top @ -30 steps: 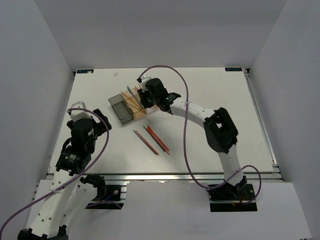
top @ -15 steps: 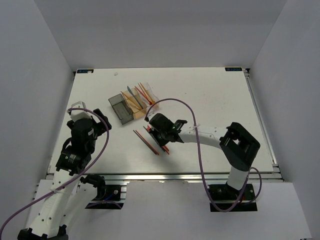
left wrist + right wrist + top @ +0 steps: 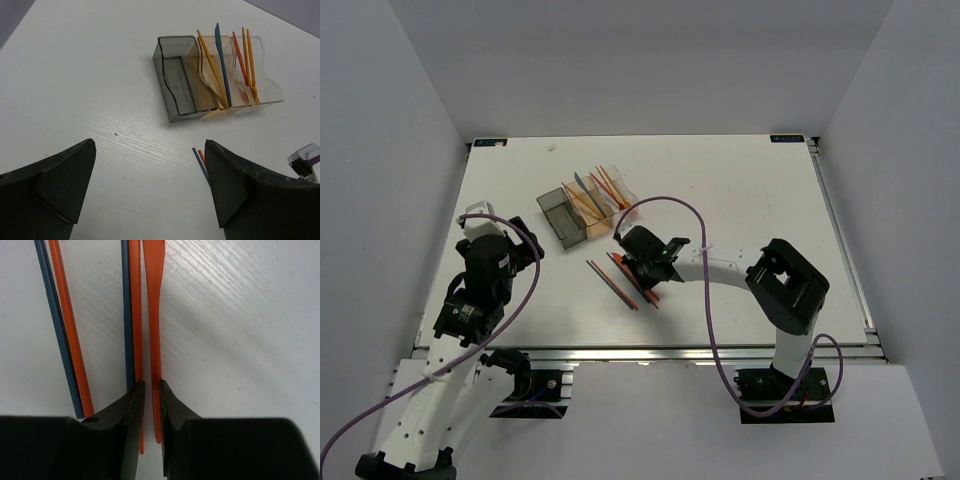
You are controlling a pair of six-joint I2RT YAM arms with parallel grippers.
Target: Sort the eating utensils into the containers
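Note:
Several loose eating utensils [image 3: 625, 280] lie mid-table. My right gripper [image 3: 151, 385] is down on them. Its jaws stand very narrow, with the ends of a broad orange utensil [image 3: 154, 300] and a thin orange one [image 3: 135, 300] in the gap, each against a finger. A blue one [image 3: 126, 315] lies just outside, and a blue and orange pair [image 3: 62, 330] lies further left. The containers stand behind: dark grey [image 3: 177, 75], amber [image 3: 212, 102] holding orange and blue utensils [image 3: 222, 65], and clear [image 3: 267, 87] holding orange ones [image 3: 247, 55]. My left gripper [image 3: 150, 190] hangs open and empty at the left.
White tabletop [image 3: 750, 200] enclosed by grey walls. The right arm's purple cable [image 3: 695, 235] arches over the table's middle. The left arm [image 3: 485, 270] stays near the table's left front corner.
My right arm swung from the containers down to the loose utensils mid-table, and its jaws narrowed around the orange ones. The left arm has not moved.

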